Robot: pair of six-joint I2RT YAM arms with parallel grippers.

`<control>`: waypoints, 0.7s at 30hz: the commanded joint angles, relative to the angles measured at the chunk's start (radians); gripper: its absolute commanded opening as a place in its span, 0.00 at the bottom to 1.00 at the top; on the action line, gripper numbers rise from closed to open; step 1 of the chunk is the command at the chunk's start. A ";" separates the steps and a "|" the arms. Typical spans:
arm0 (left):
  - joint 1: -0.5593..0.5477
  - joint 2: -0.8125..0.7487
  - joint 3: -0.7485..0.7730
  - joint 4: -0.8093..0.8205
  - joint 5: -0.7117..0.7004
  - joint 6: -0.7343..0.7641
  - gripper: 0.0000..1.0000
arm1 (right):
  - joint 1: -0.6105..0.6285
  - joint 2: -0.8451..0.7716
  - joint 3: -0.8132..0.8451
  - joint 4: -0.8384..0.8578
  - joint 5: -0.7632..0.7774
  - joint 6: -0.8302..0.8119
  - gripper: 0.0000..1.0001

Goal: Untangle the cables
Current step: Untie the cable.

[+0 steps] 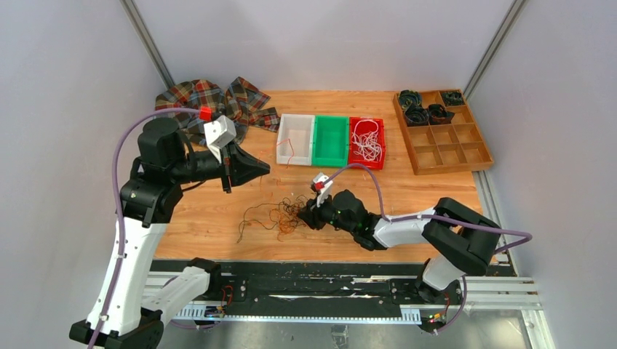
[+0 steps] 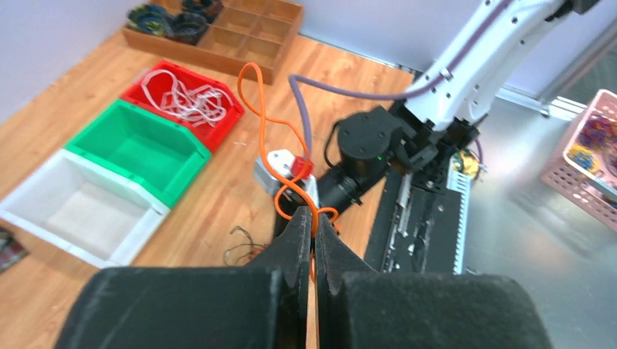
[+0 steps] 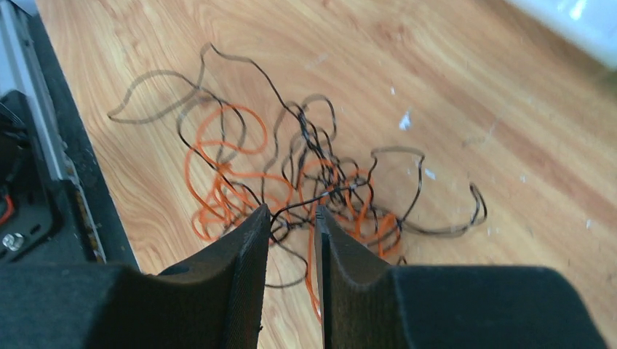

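A tangle of thin black and orange cables point(image 1: 280, 216) lies on the wooden table near its front edge, and the right wrist view shows it spread just ahead of the fingers point(image 3: 305, 174). My right gripper point(image 1: 305, 214) is down at the tangle's right side. Its jaws point(image 3: 292, 212) stand a narrow gap apart, with a black strand and an orange strand running through the gap. My left gripper point(image 1: 255, 169) hangs above the table to the left. It is shut point(image 2: 314, 218) on one orange cable point(image 2: 263, 120) that loops up from its tips.
White point(image 1: 281, 142), green point(image 1: 331, 142) and red point(image 1: 382, 145) bins stand in a row at the back; white cables point(image 1: 367, 142) lie in the red one. A wooden compartment tray point(image 1: 451, 145) with dark rolls is back right. Plaid cloth point(image 1: 211, 102) lies back left.
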 commanded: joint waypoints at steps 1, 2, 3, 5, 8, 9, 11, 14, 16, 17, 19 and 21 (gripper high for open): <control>0.011 0.012 0.083 -0.004 -0.099 -0.018 0.01 | -0.013 -0.010 -0.096 0.085 0.062 0.028 0.29; 0.013 0.015 0.089 -0.006 -0.109 -0.014 0.01 | -0.013 -0.021 -0.120 0.091 0.064 0.030 0.30; 0.014 0.016 0.086 -0.006 -0.117 -0.010 0.01 | -0.012 -0.041 -0.132 0.088 0.064 0.032 0.33; 0.013 0.016 0.067 -0.006 -0.127 -0.004 0.01 | -0.013 -0.110 -0.139 0.047 0.068 0.033 0.42; 0.013 0.010 0.033 -0.007 -0.140 0.016 0.01 | -0.014 -0.281 -0.096 -0.114 0.074 0.013 0.53; 0.013 0.007 0.021 -0.007 -0.143 0.022 0.01 | -0.014 -0.338 -0.070 -0.165 0.075 0.000 0.57; 0.013 0.004 0.000 -0.006 -0.156 0.038 0.01 | -0.014 -0.437 -0.006 -0.263 0.066 -0.032 0.63; 0.012 0.000 -0.033 -0.006 -0.161 0.061 0.01 | -0.014 -0.533 0.117 -0.382 0.020 -0.093 0.70; 0.012 -0.001 -0.049 -0.005 -0.159 0.072 0.01 | -0.014 -0.553 0.211 -0.441 -0.031 -0.143 0.71; 0.011 -0.001 -0.060 -0.003 -0.155 0.078 0.01 | -0.013 -0.556 0.247 -0.462 -0.056 -0.171 0.71; 0.011 -0.004 -0.072 -0.003 -0.147 0.087 0.01 | -0.014 -0.551 0.307 -0.491 -0.110 -0.233 0.72; 0.012 -0.007 -0.085 -0.003 -0.143 0.090 0.01 | -0.013 -0.533 0.371 -0.533 -0.131 -0.279 0.73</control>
